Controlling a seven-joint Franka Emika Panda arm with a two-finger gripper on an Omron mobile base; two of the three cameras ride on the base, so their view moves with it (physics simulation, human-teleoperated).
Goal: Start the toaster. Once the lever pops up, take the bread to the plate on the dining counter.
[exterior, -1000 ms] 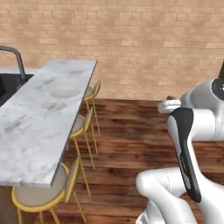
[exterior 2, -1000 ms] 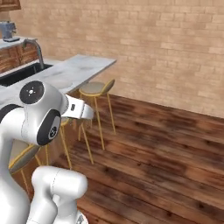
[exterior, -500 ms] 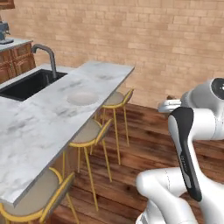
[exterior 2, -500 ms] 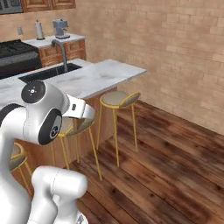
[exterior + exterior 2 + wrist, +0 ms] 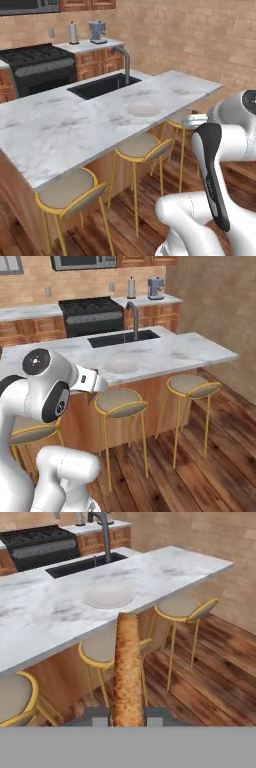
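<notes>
Left base view
Arm: the white arm comes up on the right.
Tabletop: the dining counter is a long marble top and runs across the middle.
Plate: the plate is round and white. It lies flat on the tabletop, near the edge by the stools.
Sink: a black sink is set in the tabletop, with a dark tap at its near edge.
Stools: yellow stools stand along the near side.
Stove: a black stove stands at the back wall.

Right base view
Arm: it rises on the left, close to the tabletop edge.
Plate: it lies on the marble between the sink and the near edge.
Stools: one stands right under the plate's side of the tabletop.

Hand view
Pincer: the pincer is squeezed tight on the bread.
Bread: the bread is seen edge-on, a tan strip sticking up between the two tips. It is in the air over the stools, not yet over the plate.
Plate: it lies on the tabletop just past the top end of the bread.
</notes>
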